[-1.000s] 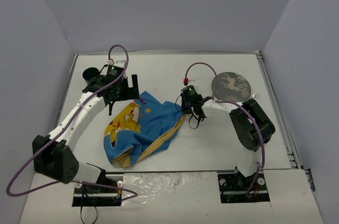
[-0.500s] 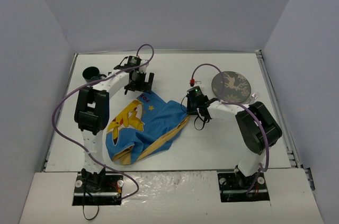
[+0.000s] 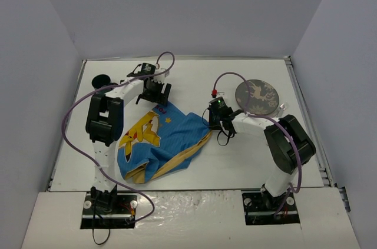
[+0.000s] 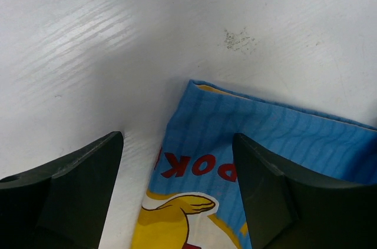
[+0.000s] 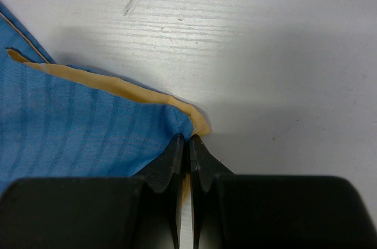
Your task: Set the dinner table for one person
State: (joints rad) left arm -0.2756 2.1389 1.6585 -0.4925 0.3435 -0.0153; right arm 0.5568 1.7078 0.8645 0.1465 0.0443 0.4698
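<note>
Blue-and-yellow cloth placemat [image 3: 160, 140]: crumpled, left of desk centre, one side folded under towards the near edge; not flat yet.
White desk [image 3: 253, 160]: this is the dinner table itself; it carries everything, with the arm bases at its near edge.
Change: the left arm has swung away from the dark cup [image 3: 101, 79] in the far-left corner and now sits over the placemat's far corner [image 4: 235, 119].
Left jaws: released, one finger either side of that corner, gap narrower than a second ago; nothing grasped yet.
Right jaws: clenched on the placemat's right corner [image 5: 191, 125], same as before.
Plate [image 3: 257, 96]: far-right part of the desk, apart from the cloth.
Meaning: looks like a two-corner hold is being set up to pull the cloth flat; plate and cup placement would come after.
Risk: the left pinch may miss if the corner lies too flat on the desk.
</note>
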